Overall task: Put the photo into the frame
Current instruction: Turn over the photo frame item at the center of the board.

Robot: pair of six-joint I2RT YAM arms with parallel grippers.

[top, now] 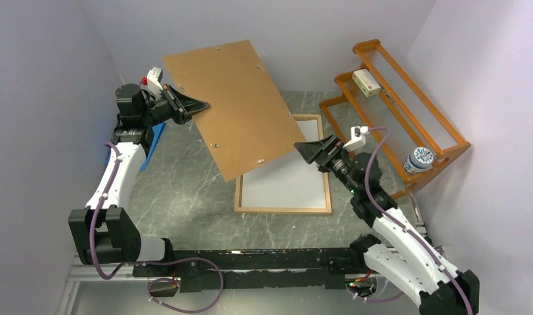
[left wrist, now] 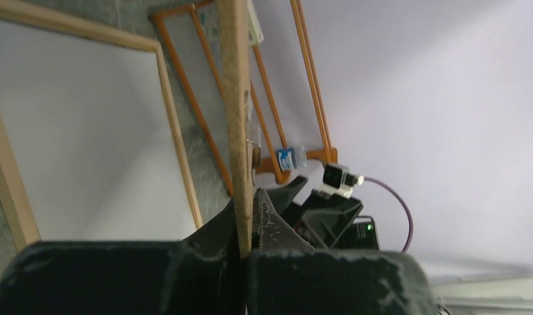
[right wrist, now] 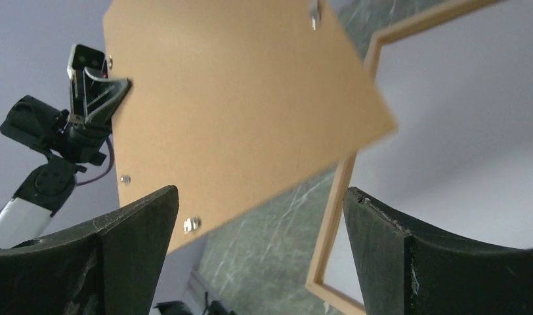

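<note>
The frame, with its light wooden border, lies flat on the table right of centre. A plain white sheet fills it; no printed side shows, so I cannot tell whether this is the photo. A brown hardboard panel hangs tilted above the frame's left part. My left gripper is shut on the panel's left edge, which runs between its fingers in the left wrist view. My right gripper stands open just off the panel's right edge, with nothing between its fingers.
An orange slatted rack stands at the back right, holding a white box and a blue-and-white jar. A blue sheet lies under the left arm. Walls close in on both sides.
</note>
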